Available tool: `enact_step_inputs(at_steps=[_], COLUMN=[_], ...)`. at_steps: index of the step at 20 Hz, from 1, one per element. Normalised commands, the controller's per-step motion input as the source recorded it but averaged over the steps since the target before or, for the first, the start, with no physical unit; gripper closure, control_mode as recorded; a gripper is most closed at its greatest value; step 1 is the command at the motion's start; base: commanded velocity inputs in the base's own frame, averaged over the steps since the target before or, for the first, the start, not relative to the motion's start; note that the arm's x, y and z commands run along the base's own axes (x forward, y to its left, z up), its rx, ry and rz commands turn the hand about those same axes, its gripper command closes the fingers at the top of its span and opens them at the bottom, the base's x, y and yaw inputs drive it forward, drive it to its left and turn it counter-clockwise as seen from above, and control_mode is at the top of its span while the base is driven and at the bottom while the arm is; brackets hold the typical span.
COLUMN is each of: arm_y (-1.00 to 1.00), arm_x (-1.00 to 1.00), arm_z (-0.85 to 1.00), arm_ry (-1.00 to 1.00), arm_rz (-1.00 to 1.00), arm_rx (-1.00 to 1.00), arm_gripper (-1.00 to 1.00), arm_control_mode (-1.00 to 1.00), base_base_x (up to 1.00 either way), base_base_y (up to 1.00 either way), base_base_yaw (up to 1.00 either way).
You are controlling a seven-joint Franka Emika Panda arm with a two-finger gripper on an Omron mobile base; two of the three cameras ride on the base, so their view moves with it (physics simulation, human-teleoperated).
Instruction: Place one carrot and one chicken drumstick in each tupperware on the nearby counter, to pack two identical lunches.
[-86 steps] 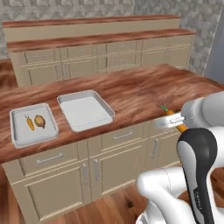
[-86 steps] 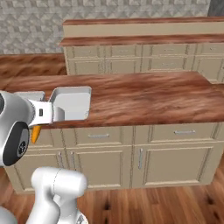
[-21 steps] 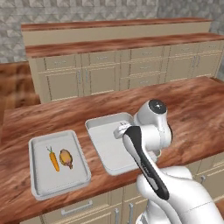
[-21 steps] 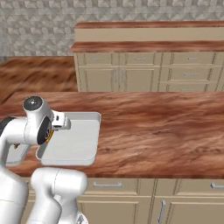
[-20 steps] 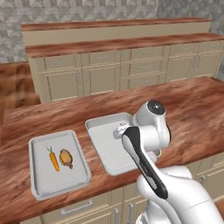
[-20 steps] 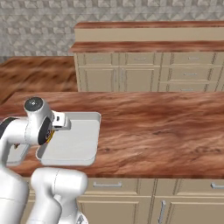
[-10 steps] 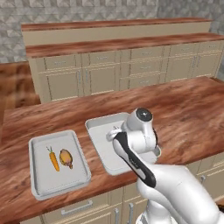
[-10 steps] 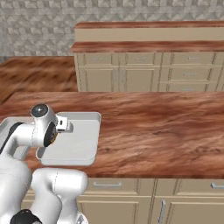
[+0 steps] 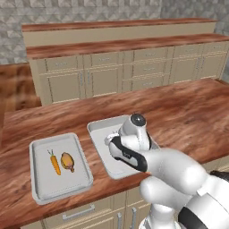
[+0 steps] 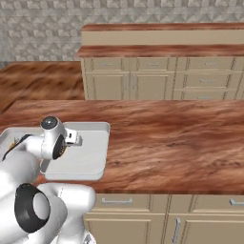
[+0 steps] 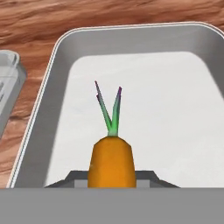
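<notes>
Hovering low over the larger tupperware, hand pinching a carrot, greens forward.

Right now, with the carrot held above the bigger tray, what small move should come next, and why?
Probably lower slightly and open: the gripper holds a carrot over the empty larger tupperware, while the smaller tupperware already has both foods.

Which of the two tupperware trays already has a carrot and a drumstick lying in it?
The smaller tray, at the left end of the counter, holds a carrot beside a drumstick. The larger tray has none lying in it.
</notes>
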Motion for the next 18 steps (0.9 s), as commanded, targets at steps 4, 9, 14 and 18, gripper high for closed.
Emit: enact_step_inputs(at_steps=[4,9,14,18], arm_y=[0.03,0.0,0.0,-0.19], arm_x=[0.42,0.39,-0.11,-0.53], arm_z=[-0.13,-0.01,0.15,0.79], arm_ry=[0.0,0.0,0.01,0.16], arm_rz=[0.0,0.0,0.0,-0.03], arm_rx=[0.0,0.0,0.0,0.0], arm_gripper=[-1.0,-1.0,-1.0,-1.0], arm_control_mode=[-1.0,-1.0,-1.0,-1.0], base_base_x=[0.0,0.0,0.0,0.0], base_base_y=[0.0,0.0,0.0,0.0], base_base_yaw=[0.0,0.0,0.0,0.0])
